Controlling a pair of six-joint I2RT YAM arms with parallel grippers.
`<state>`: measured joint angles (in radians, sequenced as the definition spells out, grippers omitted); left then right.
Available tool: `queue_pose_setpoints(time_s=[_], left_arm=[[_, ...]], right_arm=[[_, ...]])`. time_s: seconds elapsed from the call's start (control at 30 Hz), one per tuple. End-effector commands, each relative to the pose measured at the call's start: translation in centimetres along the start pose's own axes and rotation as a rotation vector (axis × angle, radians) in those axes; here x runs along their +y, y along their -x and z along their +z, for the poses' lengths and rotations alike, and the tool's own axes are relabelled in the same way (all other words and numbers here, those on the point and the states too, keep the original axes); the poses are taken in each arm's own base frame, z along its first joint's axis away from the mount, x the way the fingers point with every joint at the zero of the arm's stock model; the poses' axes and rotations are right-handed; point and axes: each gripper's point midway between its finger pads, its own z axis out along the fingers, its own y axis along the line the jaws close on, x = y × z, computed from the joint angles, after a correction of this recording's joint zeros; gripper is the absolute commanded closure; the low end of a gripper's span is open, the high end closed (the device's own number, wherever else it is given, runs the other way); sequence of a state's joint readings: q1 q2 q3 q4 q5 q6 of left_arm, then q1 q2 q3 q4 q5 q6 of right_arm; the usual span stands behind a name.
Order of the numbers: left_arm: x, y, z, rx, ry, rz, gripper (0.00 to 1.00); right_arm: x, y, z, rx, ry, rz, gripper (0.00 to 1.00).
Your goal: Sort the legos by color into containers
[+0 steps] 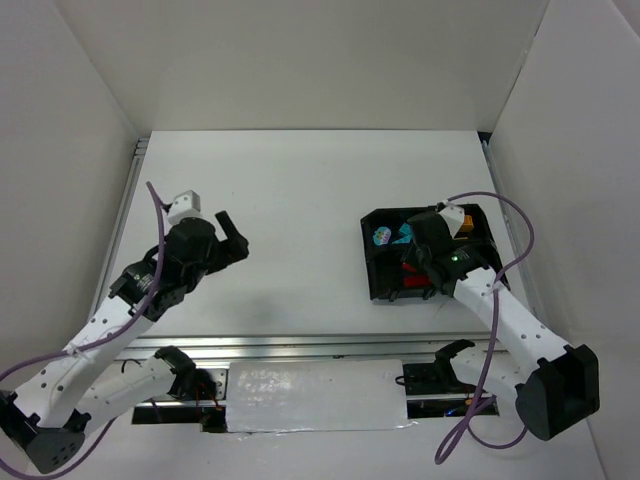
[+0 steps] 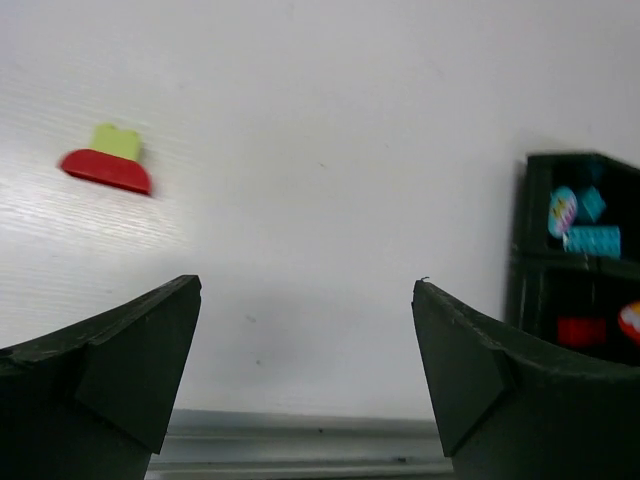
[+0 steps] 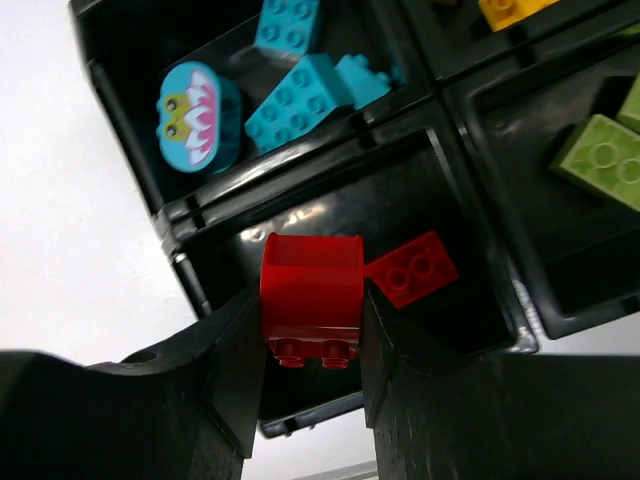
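The black four-compartment tray (image 1: 369,262) sits at the right of the table. My right gripper (image 3: 312,300) is shut on a red lego (image 3: 312,285) and holds it over the tray's red compartment, where a flat red brick (image 3: 412,268) lies. Cyan bricks (image 3: 300,95) and a round printed cyan piece (image 3: 198,115) fill the neighbouring compartment. Pale green bricks (image 3: 605,155) and an orange one (image 3: 510,10) lie in the other two. My left gripper (image 2: 307,285) hangs open and empty above the bare table at the left (image 1: 228,235). A red piece (image 2: 105,170) with a green brick (image 2: 117,140) behind it lies on the table ahead of it.
White walls enclose the table on three sides. A metal rail (image 1: 300,345) runs along the near edge by the arm bases. The tray (image 2: 522,280) shows at the right edge of the left wrist view.
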<state>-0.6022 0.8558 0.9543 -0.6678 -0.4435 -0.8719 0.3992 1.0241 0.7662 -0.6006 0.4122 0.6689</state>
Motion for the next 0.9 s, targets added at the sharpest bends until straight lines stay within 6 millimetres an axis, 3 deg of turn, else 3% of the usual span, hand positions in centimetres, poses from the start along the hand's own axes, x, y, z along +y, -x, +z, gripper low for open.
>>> queue_pose_setpoints(time_s=[0.0, 0.03, 0.13, 0.17, 0.4, 0.5, 0.7, 0.87], left_arm=[[3.7, 1.5, 0.6, -0.043, 0.134, -0.072, 0.01], [4.1, 1.6, 0.9, -0.038, 0.148, -0.08, 0.01], [6.0, 1.8, 2.1, -0.025, 0.221, -0.132, 0.01], [6.5, 1.9, 2.5, -0.025, 0.239, -0.144, 0.0], [10.8, 0.6, 5.1, -0.036, 0.436, -0.285, 0.01], [12.1, 0.0, 6.3, -0.031, 0.485, -0.319, 0.01], [13.7, -0.6, 8.5, -0.003, 0.577, -0.393, 0.0], [14.7, -1.8, 10.4, -0.026, 0.646, -0.51, 0.0]], right_arm=[[-1.1, 1.4, 0.3, -0.058, -0.063, 0.033, 0.79], [-1.0, 1.4, 0.4, -0.055, -0.059, 0.029, 0.69], [-0.3, 1.4, 0.2, -0.048, -0.025, 0.039, 0.05], [-0.1, 1.5, 0.0, -0.048, -0.014, 0.041, 0.0], [1.3, 4.1, -3.9, -0.106, 0.112, 0.041, 0.0], [2.7, 4.3, -6.1, -0.112, 0.234, 0.024, 0.0], [5.1, 3.1, -9.0, -0.083, 0.458, -0.022, 0.0], [6.4, 1.9, -9.7, -0.037, 0.551, -0.063, 0.0]])
